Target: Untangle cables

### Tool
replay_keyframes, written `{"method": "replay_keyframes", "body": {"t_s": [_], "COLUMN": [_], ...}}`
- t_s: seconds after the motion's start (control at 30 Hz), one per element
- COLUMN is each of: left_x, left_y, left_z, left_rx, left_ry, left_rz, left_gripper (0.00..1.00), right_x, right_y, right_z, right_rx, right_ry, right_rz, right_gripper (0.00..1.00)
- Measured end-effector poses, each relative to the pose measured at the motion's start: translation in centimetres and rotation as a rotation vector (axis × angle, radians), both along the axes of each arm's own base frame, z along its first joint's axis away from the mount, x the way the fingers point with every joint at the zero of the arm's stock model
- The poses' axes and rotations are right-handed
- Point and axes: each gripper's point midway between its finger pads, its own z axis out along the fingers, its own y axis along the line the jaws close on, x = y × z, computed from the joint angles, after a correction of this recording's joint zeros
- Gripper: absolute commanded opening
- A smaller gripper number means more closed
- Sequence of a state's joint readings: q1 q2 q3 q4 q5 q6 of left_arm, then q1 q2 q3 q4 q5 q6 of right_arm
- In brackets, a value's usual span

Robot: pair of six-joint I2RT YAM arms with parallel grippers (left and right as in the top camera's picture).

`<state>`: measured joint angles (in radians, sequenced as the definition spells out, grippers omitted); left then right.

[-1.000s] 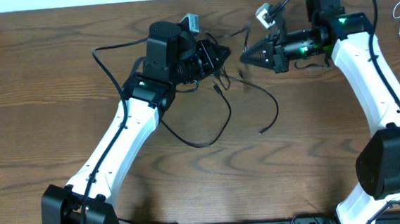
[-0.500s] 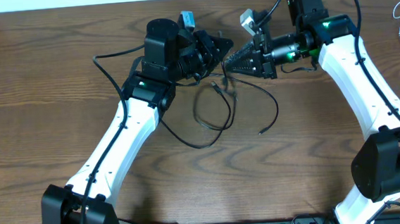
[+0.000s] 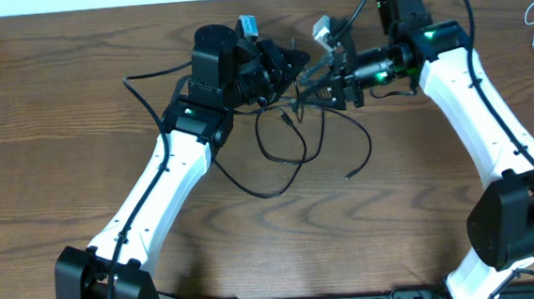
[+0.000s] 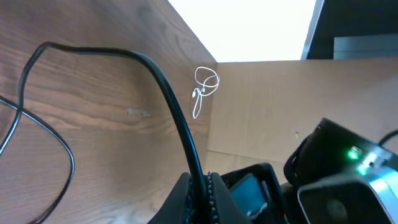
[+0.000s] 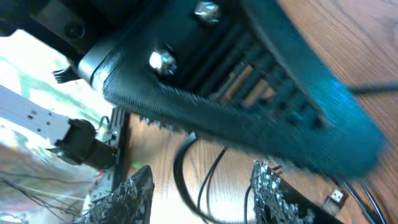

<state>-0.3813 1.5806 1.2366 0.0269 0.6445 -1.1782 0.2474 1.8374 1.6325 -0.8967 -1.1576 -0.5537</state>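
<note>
Two cables are lying in view, one black and one white. The black cable (image 3: 291,152) is being pinched at the tips of the left gripper (image 3: 291,65), whose jaws are closed tight on it. The left wrist view shows the cord running straight out from between the fingers (image 4: 184,194) before it bends away. From that pinch it is dropping toward the robot's side of the table in loose loops, so it is keeping no single long axis. Two plug ends are showing. One (image 3: 286,117) is sitting just under the left gripper's fingertips, and the other (image 3: 349,175) is lying further out, below the right gripper and pointing down and to the left in the overhead view.

The right gripper (image 3: 308,83) is facing the left one, nearly tip to tip, with its jaws standing partly apart and gripping nothing. In its own wrist view a strand of the black cable is passing through the gap between its two fingers (image 5: 127,198), and I cannot tell whether it is touching either one.

The white cable (image 4: 197,106) is lying coiled in a small loop with a short tail, far ahead of the left gripper's fingertips and well apart from both hands, near the table (image 3: 56,98) edge.
</note>
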Motion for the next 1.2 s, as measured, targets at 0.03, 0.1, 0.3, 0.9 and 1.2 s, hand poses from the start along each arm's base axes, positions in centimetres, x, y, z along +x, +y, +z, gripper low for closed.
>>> {"method": "replay_keyframes", "body": {"t_s": [0.03, 0.1, 0.3, 0.9, 1.2], "left_x": [0.0, 0.1, 0.5, 0.6, 1.1], "left_y": [0.0, 0.1, 0.5, 5.7, 12.6], "left_z": [0.0, 0.0, -0.1, -6.6, -9.2], "left_rx": [-0.002, -0.005, -0.005, 0.337, 0.459], "left_ry": [0.003, 0.011, 0.019, 0.094, 0.18], "left_rz": [0.003, 0.013, 0.042, 0.174, 0.267], "left_gripper": [0.07, 0.07, 0.07, 0.28, 0.37], "right_x": [-0.1, -0.5, -0.3, 0.6, 0.2], "right_y": [0.4, 1.1, 2.5, -2.3, -3.6], "right_z": [-0.1, -0.3, -0.8, -7.7, -10.0], "right_rx": [-0.007, -0.021, -0.064, -0.524, -0.765], "right_ry": [-0.007, -0.02, -0.039, 0.301, 0.204], "right_rz": [0.007, 0.022, 0.011, -0.4, -0.471], "right_gripper": [0.47, 0.46, 0.18, 0.01, 0.01]}}
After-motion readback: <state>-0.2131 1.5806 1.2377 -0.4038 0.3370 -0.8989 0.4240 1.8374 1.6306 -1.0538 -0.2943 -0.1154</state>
